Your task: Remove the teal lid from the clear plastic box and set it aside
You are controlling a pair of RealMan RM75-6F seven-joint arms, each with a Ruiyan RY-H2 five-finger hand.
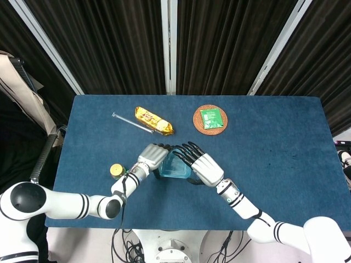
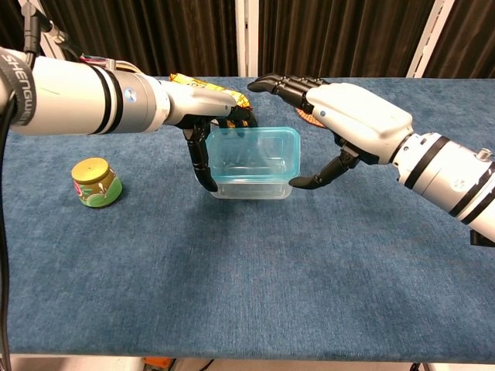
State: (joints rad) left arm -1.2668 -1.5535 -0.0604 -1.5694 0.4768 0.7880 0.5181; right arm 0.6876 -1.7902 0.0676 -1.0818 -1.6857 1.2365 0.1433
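While the translucent teal lid (image 2: 255, 154) sits on the shallow clear plastic box (image 2: 249, 188) near the middle of the blue felt table, the left hand (image 2: 203, 124) braces the box's left wall with curled dark fingers; the right hand (image 2: 352, 120) arches over the lid, fingers spread past its far rim, thumb at the near right corner, so it seems to pinch the lid; peeling that flexible corner upward should free the smooth, rounded-rectangular lid cleanly.

Your left hand (image 2: 203, 124) holds the clear box (image 2: 251, 185); your right hand (image 2: 340, 127) tips its teal lid (image 2: 255, 153) up
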